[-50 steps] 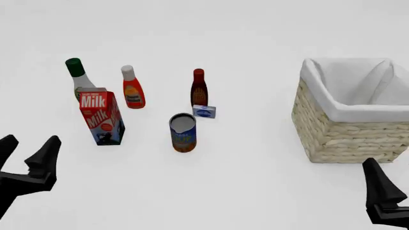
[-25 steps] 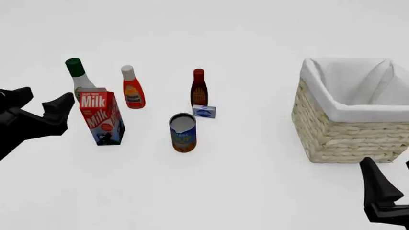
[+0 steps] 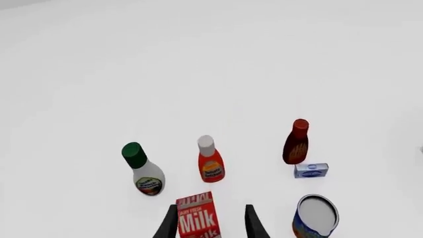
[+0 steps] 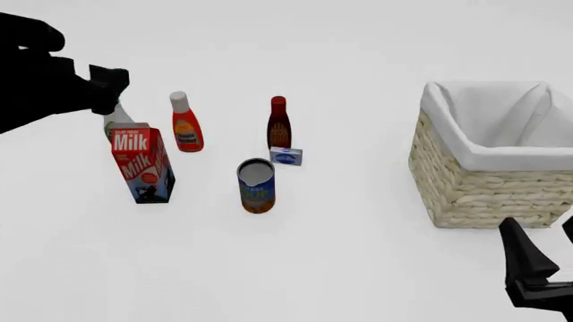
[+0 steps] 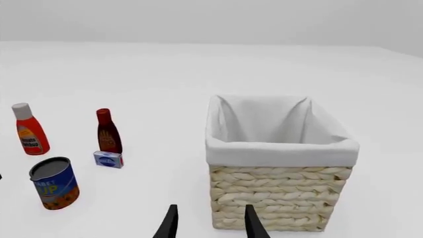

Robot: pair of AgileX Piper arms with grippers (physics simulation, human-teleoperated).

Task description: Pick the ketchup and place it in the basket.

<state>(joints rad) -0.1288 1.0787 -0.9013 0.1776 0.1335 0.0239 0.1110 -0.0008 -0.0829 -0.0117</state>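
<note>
The ketchup, a bright red squeeze bottle with a white-grey cap, stands upright at the back left, behind the milk carton. It also shows in the left wrist view and the right wrist view. The basket stands at the right, empty, with its white lining over the rim; the right wrist view shows it close ahead. My left gripper is open and empty, raised at the back left, left of the ketchup. My right gripper is open and empty, low in front of the basket.
A green-capped pale bottle stands left of the ketchup, partly hidden by my left gripper in the front view. A dark red-brown bottle, a small blue box and an open can stand in the middle.
My left gripper has risen and moved forward, from the table's near left to above the milk carton and green-capped bottle. The right gripper has barely shifted. No object has moved.
</note>
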